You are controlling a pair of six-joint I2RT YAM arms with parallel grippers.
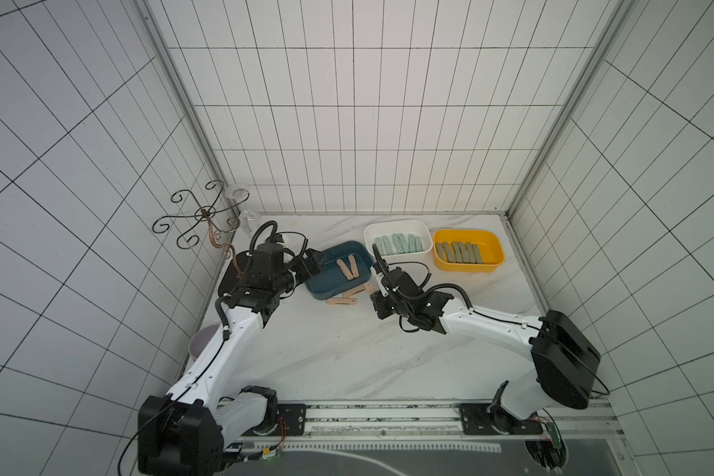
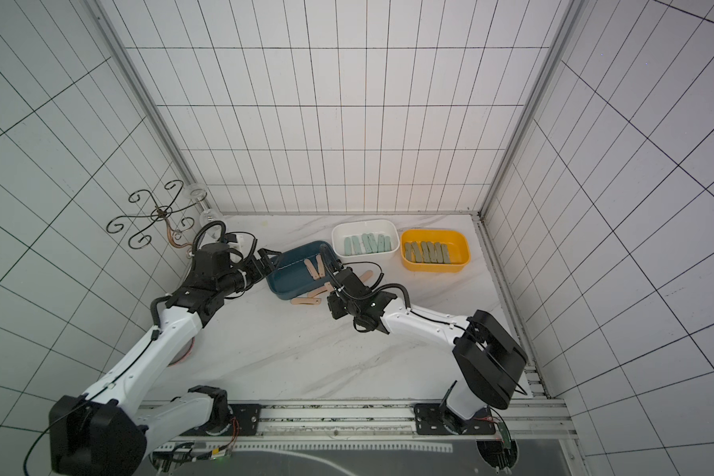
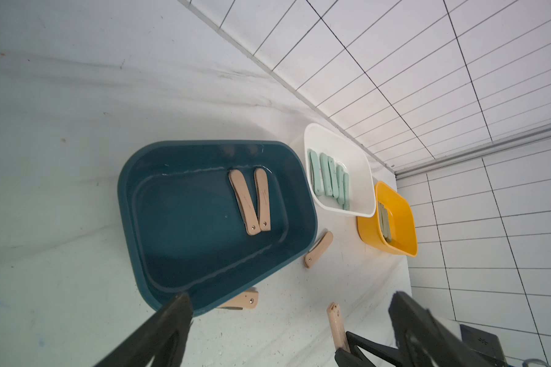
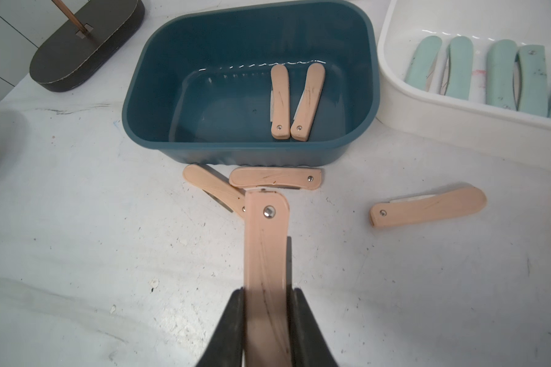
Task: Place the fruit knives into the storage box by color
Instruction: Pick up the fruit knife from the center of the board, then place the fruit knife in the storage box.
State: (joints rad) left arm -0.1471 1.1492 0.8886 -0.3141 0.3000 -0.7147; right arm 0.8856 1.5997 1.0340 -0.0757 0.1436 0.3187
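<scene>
Left hand (image 3: 291,303) hangs wide open beside the blue box (image 4: 252,155). Right hand (image 4: 266,295) pinches a pink knife (image 4: 264,241) over the table (image 4: 93,238), just short of the box. Best lift it above the near wall, then lay it flat by the two pink knives (image 4: 291,101) inside.

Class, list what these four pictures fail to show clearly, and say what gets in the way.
- Left wrist view: olive-grey folded knives seen edge-on behind the yellow plastic tub's near wall; uncountable there.
- Right wrist view: peach-pink folded knife clamped in the right gripper; its rear end is cut off by the frame's edge.
- Top view: round greyish vessel half hidden by the left arm; unidentifiable.
</scene>
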